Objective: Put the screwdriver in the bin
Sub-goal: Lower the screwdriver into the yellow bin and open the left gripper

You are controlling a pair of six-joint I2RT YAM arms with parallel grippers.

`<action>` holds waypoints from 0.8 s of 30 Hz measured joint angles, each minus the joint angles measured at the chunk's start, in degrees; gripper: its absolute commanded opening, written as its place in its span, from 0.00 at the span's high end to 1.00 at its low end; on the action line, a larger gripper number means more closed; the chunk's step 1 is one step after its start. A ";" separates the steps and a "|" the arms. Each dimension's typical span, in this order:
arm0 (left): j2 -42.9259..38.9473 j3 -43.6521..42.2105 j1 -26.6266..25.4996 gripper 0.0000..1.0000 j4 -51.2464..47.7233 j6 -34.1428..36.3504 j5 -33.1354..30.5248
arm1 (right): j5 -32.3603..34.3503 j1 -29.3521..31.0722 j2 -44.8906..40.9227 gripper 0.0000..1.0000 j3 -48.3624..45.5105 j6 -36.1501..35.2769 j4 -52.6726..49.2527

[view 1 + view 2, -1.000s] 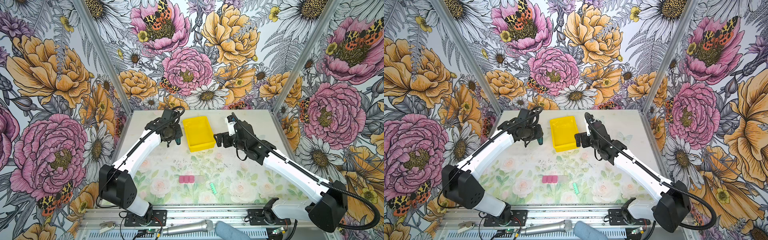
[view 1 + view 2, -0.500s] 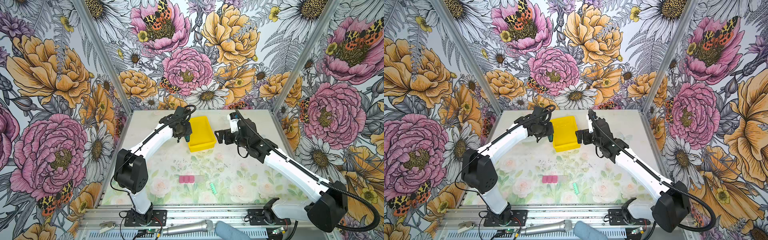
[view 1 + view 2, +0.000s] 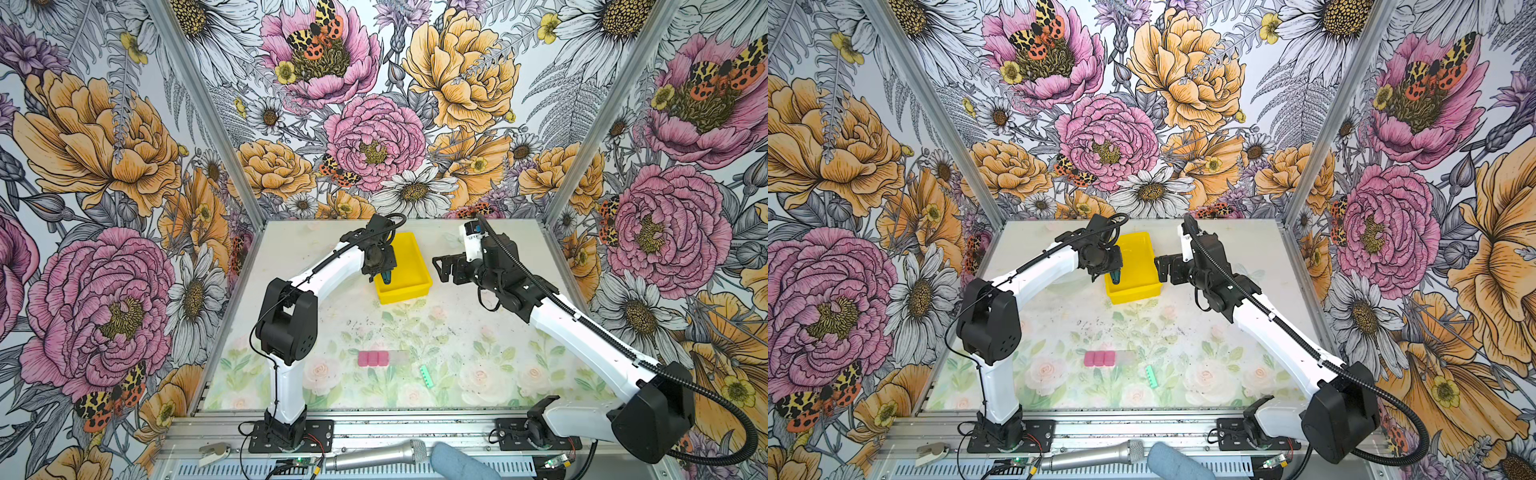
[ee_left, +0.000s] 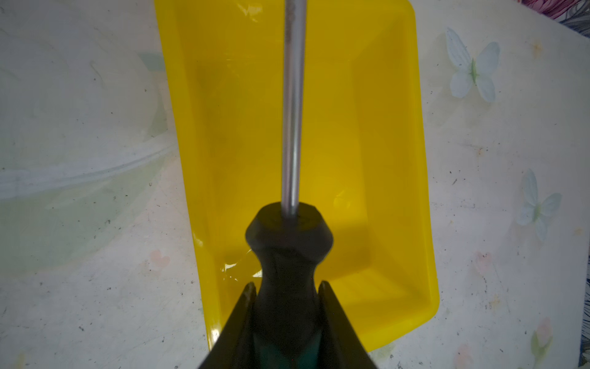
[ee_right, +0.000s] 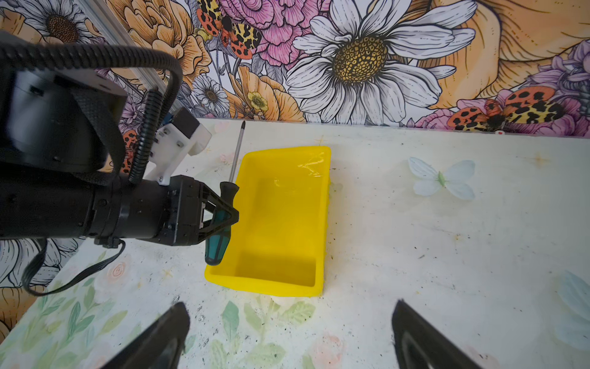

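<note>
left arm stretched forward, left claw (image 3: 384,271) clamped tight; right arm extended, right claw (image 3: 441,269) spread wide, facing left arm

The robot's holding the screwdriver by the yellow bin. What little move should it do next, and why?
Probably slide the left gripper slightly further over the bin before letting go. It grips the screwdriver by the handle, and in the right wrist view that hangs close above the bin's side wall, so a drop here might clip the rim.
</note>
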 measured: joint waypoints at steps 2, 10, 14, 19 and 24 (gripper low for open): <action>1.22 1.11 0.00 1.00 0.04 -0.22 0.00 | -0.39 -0.46 0.11 0.00 0.00 0.00 0.11; 4.07 3.45 -0.20 1.00 0.48 -0.59 0.00 | -1.16 -1.73 0.70 0.00 -0.17 0.00 0.15; 5.99 3.85 -0.68 1.00 0.66 -0.59 0.00 | -1.29 -2.21 0.70 0.00 -0.35 0.00 0.50; 8.81 5.09 -1.25 1.00 0.63 -0.59 0.00 | -1.31 -2.60 0.70 0.01 -0.90 0.00 0.57; 10.36 6.49 -1.51 0.91 0.70 -0.59 0.00 | -1.36 -2.91 0.70 0.01 -1.11 0.02 0.79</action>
